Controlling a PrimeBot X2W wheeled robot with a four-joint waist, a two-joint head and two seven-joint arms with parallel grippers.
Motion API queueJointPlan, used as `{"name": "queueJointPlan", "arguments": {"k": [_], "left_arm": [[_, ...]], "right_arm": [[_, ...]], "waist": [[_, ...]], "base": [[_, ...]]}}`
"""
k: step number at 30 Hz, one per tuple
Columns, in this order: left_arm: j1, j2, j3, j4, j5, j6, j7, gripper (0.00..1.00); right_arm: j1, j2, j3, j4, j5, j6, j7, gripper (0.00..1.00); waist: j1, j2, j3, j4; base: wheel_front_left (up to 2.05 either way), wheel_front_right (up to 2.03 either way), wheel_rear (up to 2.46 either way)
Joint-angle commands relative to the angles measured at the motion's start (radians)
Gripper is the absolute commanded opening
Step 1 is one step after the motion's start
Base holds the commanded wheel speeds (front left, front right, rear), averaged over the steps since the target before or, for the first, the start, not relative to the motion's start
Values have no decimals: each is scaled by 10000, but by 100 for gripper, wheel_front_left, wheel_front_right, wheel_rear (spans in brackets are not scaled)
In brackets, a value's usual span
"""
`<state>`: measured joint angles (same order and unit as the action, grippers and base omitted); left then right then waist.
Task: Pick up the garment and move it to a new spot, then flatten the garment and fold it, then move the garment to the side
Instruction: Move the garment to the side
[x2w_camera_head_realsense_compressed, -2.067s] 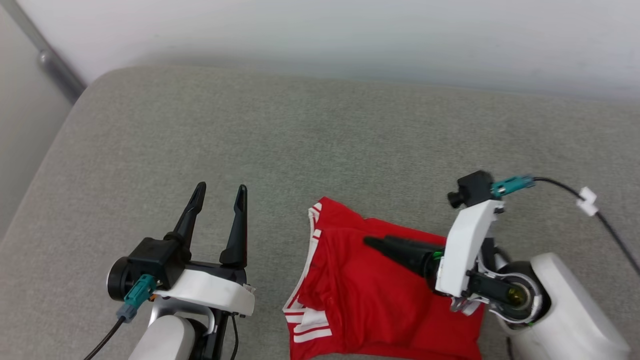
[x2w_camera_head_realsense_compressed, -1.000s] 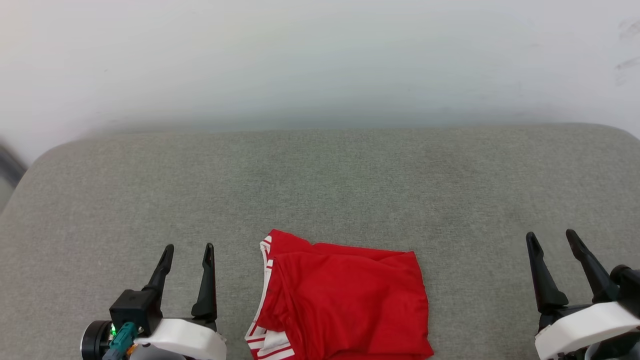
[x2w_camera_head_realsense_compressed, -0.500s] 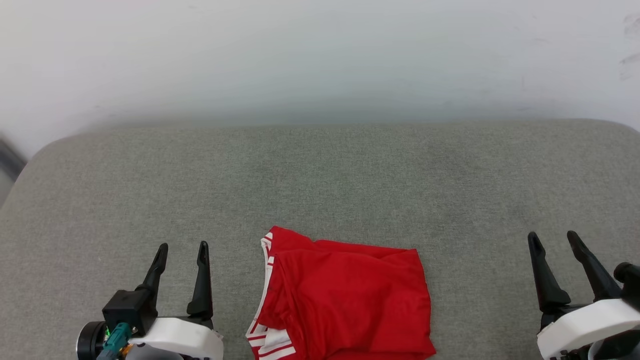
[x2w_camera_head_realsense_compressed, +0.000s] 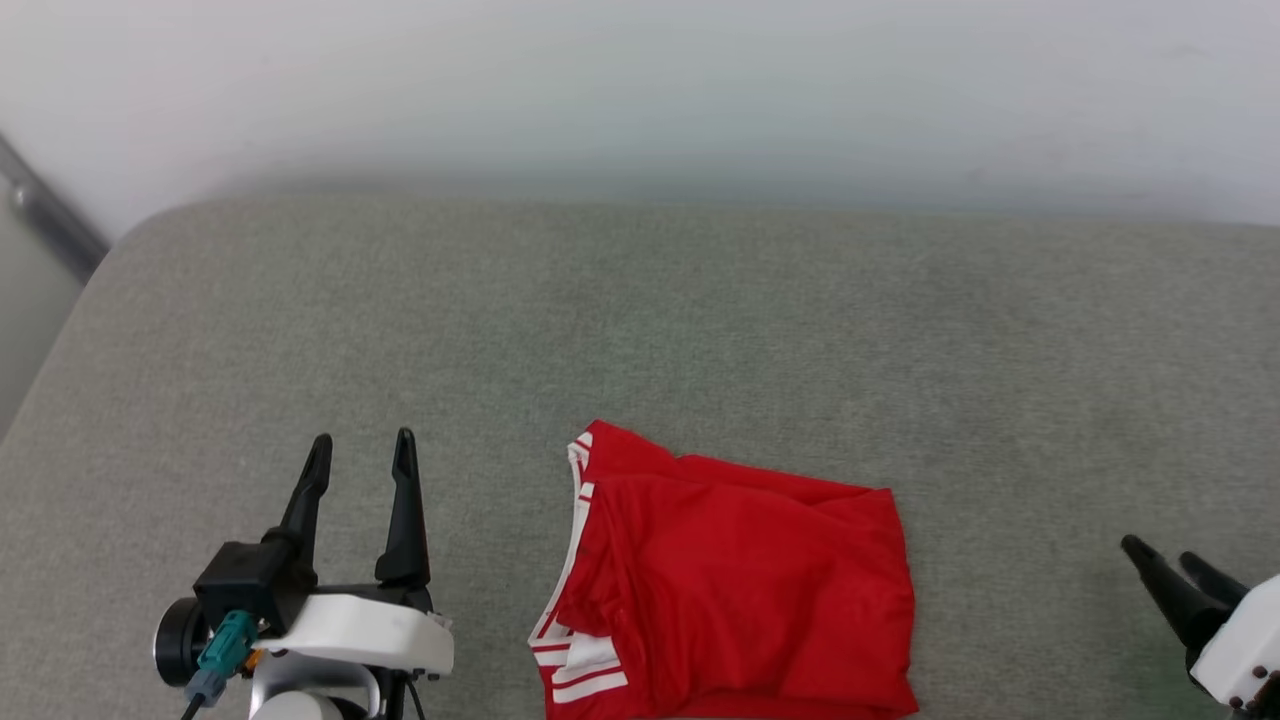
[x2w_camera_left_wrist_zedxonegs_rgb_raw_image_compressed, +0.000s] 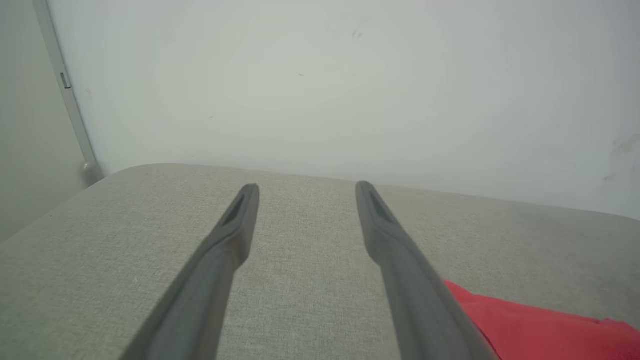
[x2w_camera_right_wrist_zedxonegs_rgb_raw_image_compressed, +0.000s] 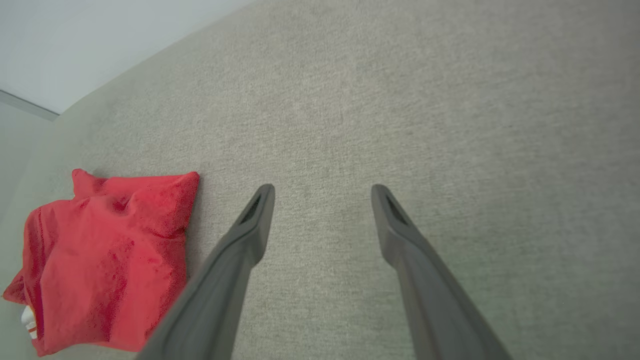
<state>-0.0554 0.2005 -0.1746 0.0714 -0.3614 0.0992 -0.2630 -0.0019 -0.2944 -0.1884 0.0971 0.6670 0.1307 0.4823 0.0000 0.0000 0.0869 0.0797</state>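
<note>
Two seconds earlier my right gripper (x2w_camera_head_realsense_compressed: 1160, 552) had lain over the garment (x2w_camera_head_realsense_compressed: 735, 590), its fingers stretched along the upper face. At this moment it stood withdrawn, well apart from the cloth, fingers spread and holding nothing. My left gripper (x2w_camera_head_realsense_compressed: 362, 438) was likewise spread and empty, with the garment's white striped edge near its right finger but not touching it. The garment rested between my two sets of fingers as a compact red rectangle, with white striped sleeve sections showing at the corner nearest my left fingers. I attributed its apparent shift across the head view to the camera turning, not to the cloth. Judgement: flattening and folding appeared complete and the hold had been released; whether this spot already counted as "the side" could not be determined, so one last transfer may have remained. The cushion (x2w_camera_head_realsense_compressed: 640, 330) under and ahead of my fingers was grey woven upholstery with rounded corners. Beyond the fingertips rose a plain pale wall (x2w_camera_head_realsense_compressed: 640, 90), and a grey metal rail (x2w_camera_head_realsense_compressed: 50, 225) ran down it outboard of my left fingers.
</note>
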Motion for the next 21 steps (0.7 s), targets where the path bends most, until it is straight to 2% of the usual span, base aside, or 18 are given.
{"name": "queueJointPlan", "arguments": {"k": [1, 4, 10, 15, 20, 21], "left_arm": [[-197, -79, 54, -52, 91, -46, -21, 100], [-382, -217, 107, -124, 211, -188, -21, 100], [-678, -591, 225, -128, 464, -398, -21, 100], [-844, -800, 347, -25, 637, -632, -21, 100], [-977, -949, 462, 76, 805, -805, -21, 100], [-972, -974, 482, 91, 843, -818, -21, 100]], "right_arm": [[-185, -74, 26, 91, 221, 0, 397, 100], [-387, 0, 132, 269, 792, 0, 1704, 100], [-686, 987, 399, 383, 1736, 0, 4082, 100], [-954, 1704, 545, 413, 2614, -3, 4987, 100], [-1123, 1933, 562, 869, 3054, -8, 5309, 100], [-1163, 1927, 578, 962, 3068, -8, 5283, 54]], "waist": [[0, 0, 290, 251], [0, 0, 654, 490], [0, 0, 1174, 913], [0, 0, 1452, 1172], [0, 0, 1541, 1309], [0, 0, 1541, 1324]], "base": [[0, 0, 0], [0, 0, 0], [0, 0, 0], [0, 0, 0], [0, 0, 0], [0, 0, 0]]}}
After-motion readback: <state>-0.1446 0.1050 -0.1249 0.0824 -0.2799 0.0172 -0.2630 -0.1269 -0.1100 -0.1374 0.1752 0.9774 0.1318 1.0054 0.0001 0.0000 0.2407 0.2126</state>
